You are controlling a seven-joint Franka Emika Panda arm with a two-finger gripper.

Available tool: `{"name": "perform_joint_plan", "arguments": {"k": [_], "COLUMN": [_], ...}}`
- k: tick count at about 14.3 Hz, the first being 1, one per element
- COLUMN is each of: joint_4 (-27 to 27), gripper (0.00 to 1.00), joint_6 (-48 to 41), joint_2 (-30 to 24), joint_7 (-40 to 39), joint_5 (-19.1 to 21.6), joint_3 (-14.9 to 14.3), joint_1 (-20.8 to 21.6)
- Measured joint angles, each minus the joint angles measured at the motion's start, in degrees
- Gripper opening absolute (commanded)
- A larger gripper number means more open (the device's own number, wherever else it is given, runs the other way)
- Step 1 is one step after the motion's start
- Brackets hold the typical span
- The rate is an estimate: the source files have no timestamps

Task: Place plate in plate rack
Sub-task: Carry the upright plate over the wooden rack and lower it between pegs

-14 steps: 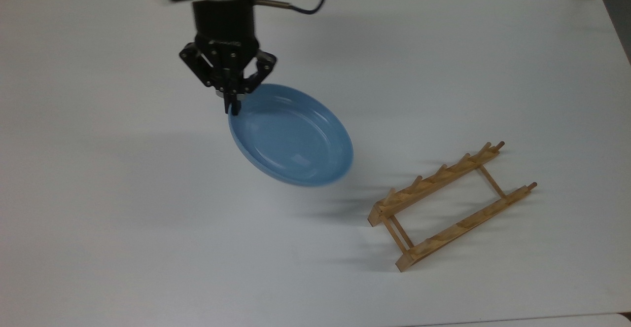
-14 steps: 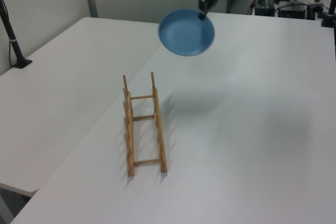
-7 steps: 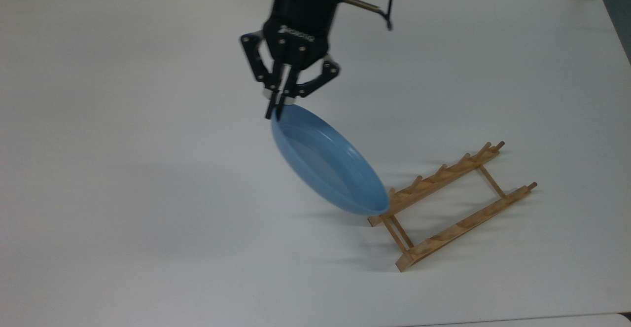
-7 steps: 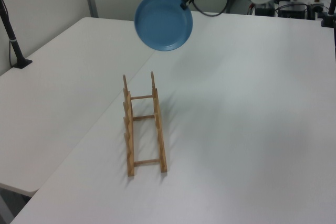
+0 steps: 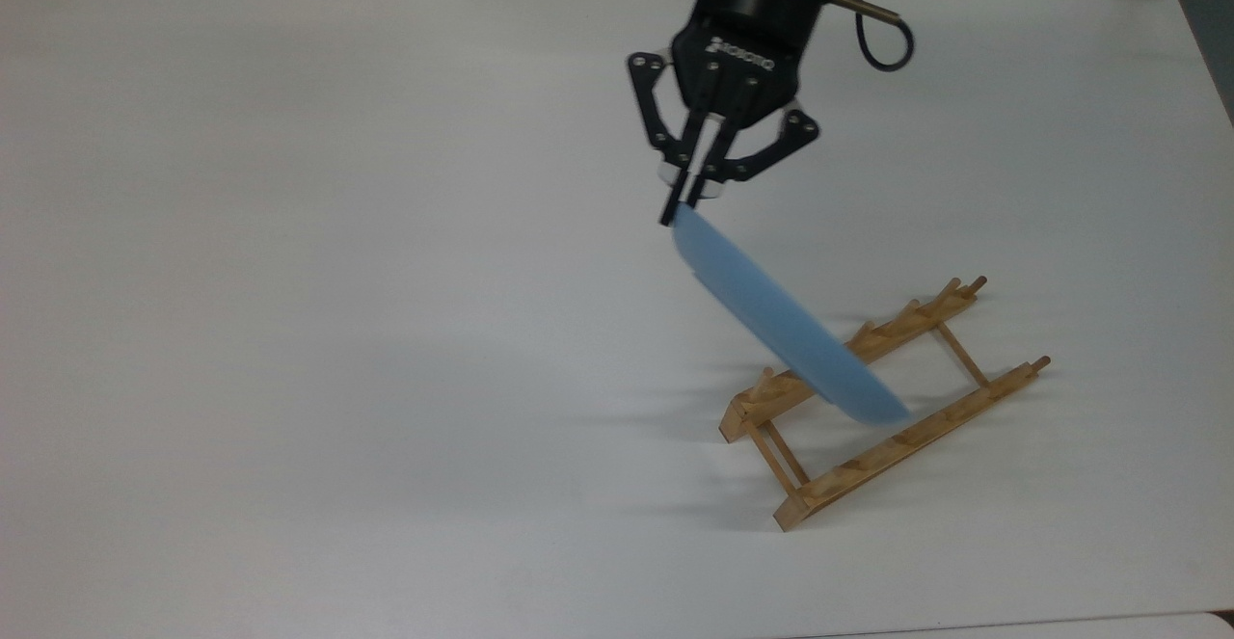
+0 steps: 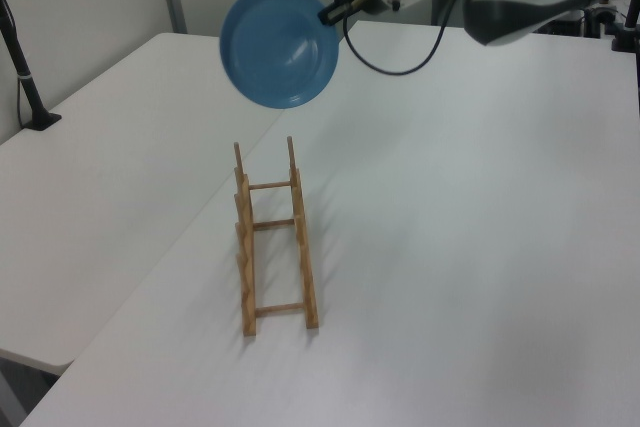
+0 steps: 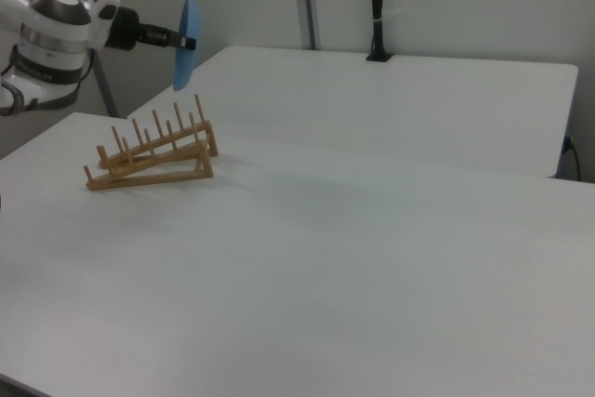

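The light-blue plate (image 5: 786, 323) hangs in the air, turned nearly on edge, with my gripper (image 5: 686, 207) shut on its upper rim. In the top view its lower part overlaps the far rail of the wooden plate rack (image 5: 916, 432). The left view has the plate (image 6: 278, 45) facing the camera, well above and behind the rack (image 6: 272, 242), held at its right rim by the gripper (image 6: 330, 18). From the right view, the plate (image 7: 186, 42) is a thin vertical edge above the rack (image 7: 153, 157), gripper (image 7: 186, 43) at its side.
The rack stands on a wide white table (image 5: 289, 331) with bare surface all round. A second white table (image 7: 418, 90) adjoins it. A black post (image 6: 25, 77) stands at the left view's left edge, and a black cable (image 5: 882, 37) loops off the wrist.
The arm has swung toward the rack, carrying the plate to the top view's right. The plate has turned from face-up to nearly on edge and now hangs over the rack.
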Motion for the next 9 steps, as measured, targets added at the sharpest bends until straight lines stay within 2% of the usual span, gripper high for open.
{"name": "perform_joint_plan", "arguments": {"k": [1, 4, 6, 9], "joint_4": [-0.15, -0.52, -0.96, -1.4], "gripper": [0.0, 0.0, 0.0, 0.0], "joint_6": [-0.75, -2.46, -3.83, -4.74], "joint_2": [0.65, 2.1, 3.27, 4.98], "joint_7": [4.55, 13.4, 16.36, 17.51], "joint_5": [-4.57, -12.97, -15.91, -17.39], "joint_3": [0.01, 0.0, -0.01, -0.01], "joint_1": [1.3, 3.0, 3.63, 4.21]}}
